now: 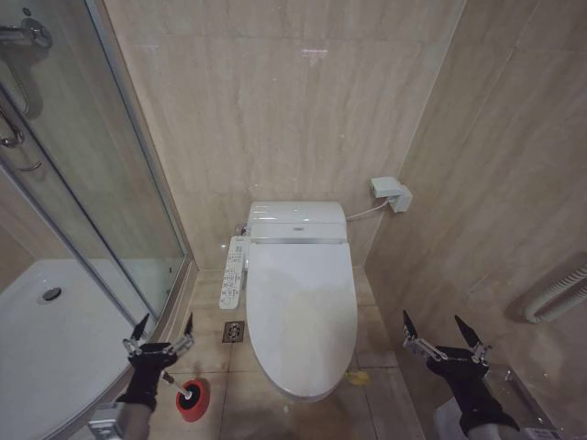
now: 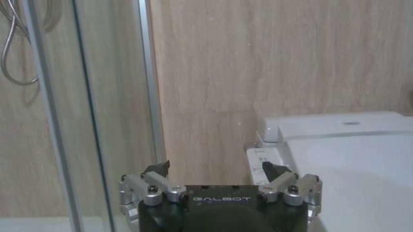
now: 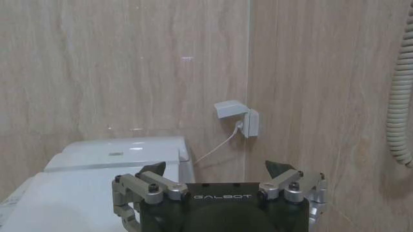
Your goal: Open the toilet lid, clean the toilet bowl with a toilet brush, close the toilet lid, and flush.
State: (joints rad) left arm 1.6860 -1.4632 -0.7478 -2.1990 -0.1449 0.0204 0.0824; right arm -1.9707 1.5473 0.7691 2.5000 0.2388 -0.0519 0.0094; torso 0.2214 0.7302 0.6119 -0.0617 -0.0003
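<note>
Here the toilet lid (image 1: 301, 302) lies flat and closed over the toilet bowl (image 1: 307, 392), a smooth, glossy white oval of plastic that narrows toward the rounded front; of the bowl, a thin white ceramic edge shows beneath that front. Behind it sits the boxy white tank unit (image 1: 297, 222), and along the toilet's left side runs the long white button panel (image 1: 234, 271), a slim strip dotted with small keys. The toilet brush (image 1: 188, 396) stands on the beige tiled floor near the toilet's front left corner, its thin white handle rising from a small round red holder cup. The left gripper (image 1: 160, 334) hovers just above and beside the brush, black-bodied with metal linkages, its two dark pointed fingers spread wide apart and holding nothing. The right gripper (image 1: 440, 331) hangs to the right of the lid near the side wall, likewise spread apart and empty. To the left, the curved glass shower door (image 1: 101, 183) in a pale metal frame borders the scene. The walls are veined beige stone, and a white wall socket (image 1: 392, 193) with a thin cord is mounted in the corner. A small yellow bit (image 1: 359, 377) lies on the floor by the toilet's front right.
</note>
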